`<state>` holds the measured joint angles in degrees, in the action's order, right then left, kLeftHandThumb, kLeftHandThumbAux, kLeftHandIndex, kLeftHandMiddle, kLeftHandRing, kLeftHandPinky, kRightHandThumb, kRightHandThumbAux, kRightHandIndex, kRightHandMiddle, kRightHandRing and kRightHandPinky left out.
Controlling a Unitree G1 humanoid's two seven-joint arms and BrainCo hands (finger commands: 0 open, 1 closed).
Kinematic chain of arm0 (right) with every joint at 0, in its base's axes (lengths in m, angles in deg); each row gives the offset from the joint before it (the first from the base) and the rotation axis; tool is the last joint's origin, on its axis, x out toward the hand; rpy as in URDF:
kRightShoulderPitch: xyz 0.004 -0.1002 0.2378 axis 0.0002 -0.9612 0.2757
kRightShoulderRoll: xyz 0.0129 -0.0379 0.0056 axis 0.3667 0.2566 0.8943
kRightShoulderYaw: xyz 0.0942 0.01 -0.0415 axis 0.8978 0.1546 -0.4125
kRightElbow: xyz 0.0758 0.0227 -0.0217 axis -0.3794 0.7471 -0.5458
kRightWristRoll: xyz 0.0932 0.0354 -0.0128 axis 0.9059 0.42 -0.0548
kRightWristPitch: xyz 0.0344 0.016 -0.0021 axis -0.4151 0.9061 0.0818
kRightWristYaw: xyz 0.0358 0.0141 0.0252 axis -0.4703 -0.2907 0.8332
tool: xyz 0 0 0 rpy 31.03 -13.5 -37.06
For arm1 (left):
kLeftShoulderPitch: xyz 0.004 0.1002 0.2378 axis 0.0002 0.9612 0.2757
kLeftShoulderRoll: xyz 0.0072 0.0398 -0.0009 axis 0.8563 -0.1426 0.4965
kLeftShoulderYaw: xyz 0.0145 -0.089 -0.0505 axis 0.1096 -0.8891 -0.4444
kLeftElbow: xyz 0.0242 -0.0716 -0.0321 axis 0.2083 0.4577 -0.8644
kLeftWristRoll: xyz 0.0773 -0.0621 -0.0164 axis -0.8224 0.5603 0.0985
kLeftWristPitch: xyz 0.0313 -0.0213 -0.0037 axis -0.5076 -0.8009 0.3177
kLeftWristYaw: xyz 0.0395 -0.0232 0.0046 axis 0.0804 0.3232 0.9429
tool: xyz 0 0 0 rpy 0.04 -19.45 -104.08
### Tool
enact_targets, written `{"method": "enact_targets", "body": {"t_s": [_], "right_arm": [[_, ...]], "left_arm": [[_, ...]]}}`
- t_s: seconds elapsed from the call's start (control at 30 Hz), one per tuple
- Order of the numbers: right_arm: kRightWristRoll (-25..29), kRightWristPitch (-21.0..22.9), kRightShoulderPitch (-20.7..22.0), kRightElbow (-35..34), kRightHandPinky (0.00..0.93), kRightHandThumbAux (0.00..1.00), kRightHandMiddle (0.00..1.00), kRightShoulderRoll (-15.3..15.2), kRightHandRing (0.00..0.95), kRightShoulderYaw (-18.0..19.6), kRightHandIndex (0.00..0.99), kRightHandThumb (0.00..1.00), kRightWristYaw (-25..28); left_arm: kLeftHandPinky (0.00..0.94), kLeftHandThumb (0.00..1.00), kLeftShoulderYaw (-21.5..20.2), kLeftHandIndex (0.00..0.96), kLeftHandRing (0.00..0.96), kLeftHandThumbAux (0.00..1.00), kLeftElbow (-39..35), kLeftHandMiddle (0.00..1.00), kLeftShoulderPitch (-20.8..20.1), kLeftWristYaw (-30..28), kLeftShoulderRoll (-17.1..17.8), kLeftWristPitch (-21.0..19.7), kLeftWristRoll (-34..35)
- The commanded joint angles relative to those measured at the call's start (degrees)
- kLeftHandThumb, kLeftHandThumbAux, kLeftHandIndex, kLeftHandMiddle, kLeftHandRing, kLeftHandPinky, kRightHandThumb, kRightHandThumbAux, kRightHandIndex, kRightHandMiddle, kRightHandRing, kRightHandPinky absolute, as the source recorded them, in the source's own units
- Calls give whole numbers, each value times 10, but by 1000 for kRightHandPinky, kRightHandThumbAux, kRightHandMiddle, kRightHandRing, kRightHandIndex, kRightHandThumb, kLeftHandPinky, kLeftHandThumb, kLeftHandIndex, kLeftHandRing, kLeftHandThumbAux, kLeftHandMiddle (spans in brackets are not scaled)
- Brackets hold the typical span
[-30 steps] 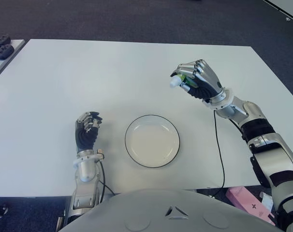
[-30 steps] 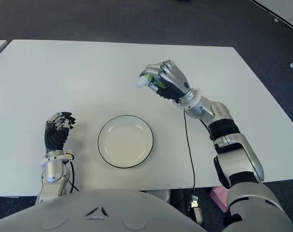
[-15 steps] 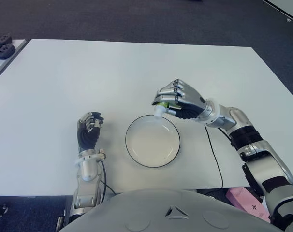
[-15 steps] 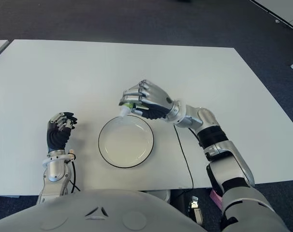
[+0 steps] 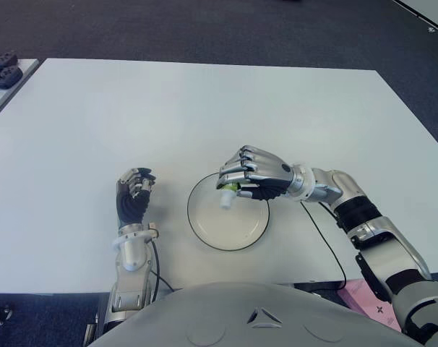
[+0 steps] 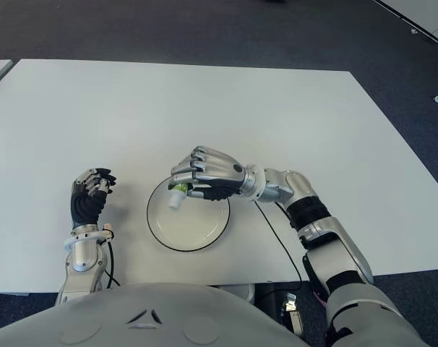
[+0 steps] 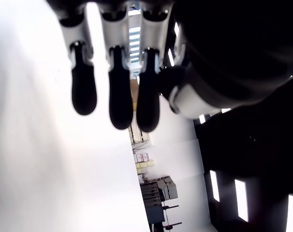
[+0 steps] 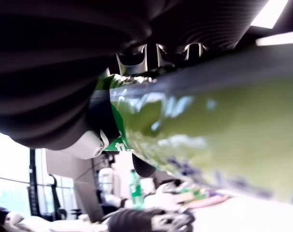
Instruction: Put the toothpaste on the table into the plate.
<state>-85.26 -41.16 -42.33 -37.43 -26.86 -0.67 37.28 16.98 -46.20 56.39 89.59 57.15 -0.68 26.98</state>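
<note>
green toothpaste (image 5: 229, 194) — clenched in right hand (image 5: 251, 173), over plate (image 5: 204, 230)

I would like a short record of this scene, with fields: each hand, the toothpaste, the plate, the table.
right hand: over the plate's far side, fingers closed around the toothpaste
toothpaste: green tube, white cap pointing down over the plate, not released
plate: white, dark rim, holds nothing yet
left hand: left of the plate, fingers curled, holds nothing
table: white
</note>
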Motion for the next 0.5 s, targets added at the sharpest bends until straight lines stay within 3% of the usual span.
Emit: {"method": "enact_targets", "body": {"t_s": [0.03,0.5], "right_arm": [[-19,-5,-14,1,868,678,552,5,865,-4,403,849,21],[-56,3,-11,33,871,671,599,-1,868,-26,428,857,69]], "left_arm": [[543,710,-1,431,521,722,-3,512,0,6,-2,-7,-4],[543,710,-1,431,523,721,-6,514,5,7,-2,-4,-3]]}}
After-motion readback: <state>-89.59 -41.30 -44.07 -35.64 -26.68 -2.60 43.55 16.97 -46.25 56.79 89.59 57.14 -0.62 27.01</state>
